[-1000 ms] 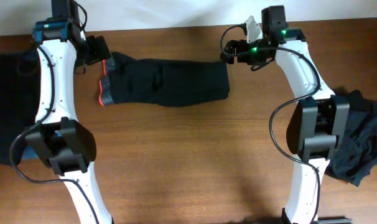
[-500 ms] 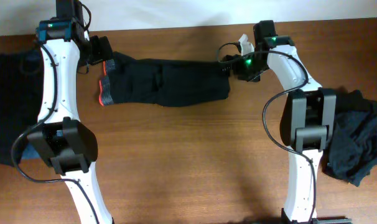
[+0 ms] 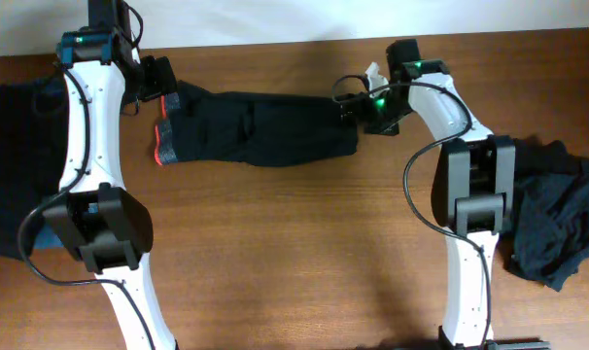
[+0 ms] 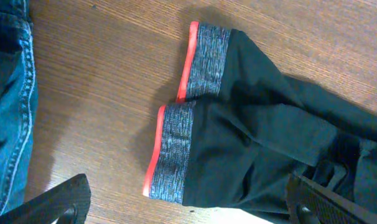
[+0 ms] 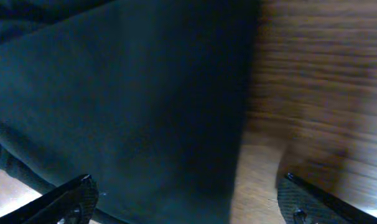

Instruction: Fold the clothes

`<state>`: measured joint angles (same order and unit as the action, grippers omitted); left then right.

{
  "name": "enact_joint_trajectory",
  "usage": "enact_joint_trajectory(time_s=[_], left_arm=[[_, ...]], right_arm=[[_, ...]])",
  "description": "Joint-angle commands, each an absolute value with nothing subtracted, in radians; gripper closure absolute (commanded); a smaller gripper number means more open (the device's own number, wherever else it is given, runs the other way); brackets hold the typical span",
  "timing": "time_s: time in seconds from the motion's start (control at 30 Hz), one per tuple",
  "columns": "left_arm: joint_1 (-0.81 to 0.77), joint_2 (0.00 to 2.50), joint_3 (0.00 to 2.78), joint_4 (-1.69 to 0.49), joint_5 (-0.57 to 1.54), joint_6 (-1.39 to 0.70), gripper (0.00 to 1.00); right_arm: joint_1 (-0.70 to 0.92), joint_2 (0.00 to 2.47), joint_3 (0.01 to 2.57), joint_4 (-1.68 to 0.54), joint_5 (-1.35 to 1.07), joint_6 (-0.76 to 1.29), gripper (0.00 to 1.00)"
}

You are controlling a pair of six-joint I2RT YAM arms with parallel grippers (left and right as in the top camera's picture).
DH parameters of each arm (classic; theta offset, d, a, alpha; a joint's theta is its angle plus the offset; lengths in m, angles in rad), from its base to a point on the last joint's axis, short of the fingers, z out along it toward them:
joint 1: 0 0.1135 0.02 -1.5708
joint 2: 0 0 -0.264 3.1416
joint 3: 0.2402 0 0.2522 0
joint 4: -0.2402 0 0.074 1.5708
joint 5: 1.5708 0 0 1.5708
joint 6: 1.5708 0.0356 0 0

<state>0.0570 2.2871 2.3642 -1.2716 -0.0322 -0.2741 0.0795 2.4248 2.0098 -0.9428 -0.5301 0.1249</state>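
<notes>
Both grippers wide open over the trousers [image 3: 260,126].
The trousers lie flat on the table's [image 3: 275,243] far side; the left gripper [image 3: 156,80] hangs empty above the red-edged waistband [image 4: 176,149], and the right gripper [image 3: 351,102] empty at the leg end.

Trousers: you see long black soft trousers [image 3: 260,128], folded lengthwise, lying flat across the far middle of the brown wooden table [image 3: 294,253].
Waistband: heathered grey band edged in red [image 4: 176,149], at their left end.
Left: blue denim garment [image 4: 8,93], apart from the waistband.
Right: crumpled dark garment [image 3: 562,228], at the table edge.
</notes>
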Motion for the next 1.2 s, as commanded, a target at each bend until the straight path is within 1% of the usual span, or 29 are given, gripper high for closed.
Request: enact_joint_trajectory(time_s=[0.0, 0.03, 0.1, 0.2, 0.23, 0.3, 0.53, 0.63, 0.67, 0.7, 0.87, 1.03, 1.07, 1.1, 1.13, 1.17], left_arm=[[0.052, 2.263, 2.37, -1.269, -0.021, -0.284, 0.01], [0.052, 2.263, 2.37, -1.269, -0.021, -0.284, 0.01], [0.052, 2.263, 2.37, -1.269, -0.021, -0.284, 0.01], [0.052, 2.263, 2.37, -1.269, -0.021, -0.284, 0.01], [0.052, 2.263, 2.37, -1.269, -0.021, -0.284, 0.01], [0.052, 2.263, 2.37, -1.269, -0.021, -0.284, 0.01], [0.052, 2.263, 2.37, -1.269, -0.021, -0.284, 0.01], [0.052, 2.263, 2.37, -1.27, -0.021, -0.284, 0.01], [0.052, 2.263, 2.37, -1.271, -0.021, -0.284, 0.01], [0.052, 2.263, 2.37, -1.273, -0.021, -0.284, 0.01], [0.052, 2.263, 2.37, -1.276, -0.013, -0.284, 0.01], [0.035, 2.263, 2.37, -1.276, -0.014, -0.284, 0.01], [0.028, 2.263, 2.37, -1.276, -0.014, -0.284, 0.01], [0.021, 2.263, 2.37, -1.275, -0.014, -0.284, 0.01], [0.014, 2.263, 2.37, -1.275, -0.014, -0.284, 0.01], [0.009, 2.263, 2.37, -1.277, -0.014, -0.284, 0.01]], right_arm=[[0.117, 2.444, 2.006, -0.945, -0.546, 0.14, 0.04], [0.12, 2.444, 2.006, -0.943, -0.547, 0.141, 0.04], [0.127, 2.444, 2.006, -0.939, -0.546, 0.141, 0.07], [0.131, 2.444, 2.006, -0.938, -0.546, 0.14, 0.25], [0.131, 2.444, 2.006, -0.936, -0.546, 0.14, 0.35], [0.128, 2.444, 2.006, -0.934, -0.545, 0.14, 0.48], [0.101, 2.444, 2.006, -0.943, -0.546, 0.139, 0.72], [0.074, 2.444, 2.006, -0.96, -0.546, 0.139, 0.78], [0.064, 2.444, 2.006, -0.968, -0.546, 0.138, 0.82], [0.052, 2.444, 2.006, -0.978, -0.546, 0.136, 0.83], [-0.037, 2.444, 2.006, -1.048, -0.546, 0.093, 0.86], [-0.092, 2.444, 2.006, -1.09, -0.546, 0.023, 0.86], [-0.092, 2.444, 2.006, -1.091, -0.546, 0.015, 0.83], [-0.092, 2.444, 2.006, -1.092, -0.546, 0.009, 0.7], [-0.092, 2.443, 2.006, -1.093, -0.546, 0.007, 0.35], [-0.092, 2.443, 2.007, -1.093, -0.546, 0.007, 0.04]])
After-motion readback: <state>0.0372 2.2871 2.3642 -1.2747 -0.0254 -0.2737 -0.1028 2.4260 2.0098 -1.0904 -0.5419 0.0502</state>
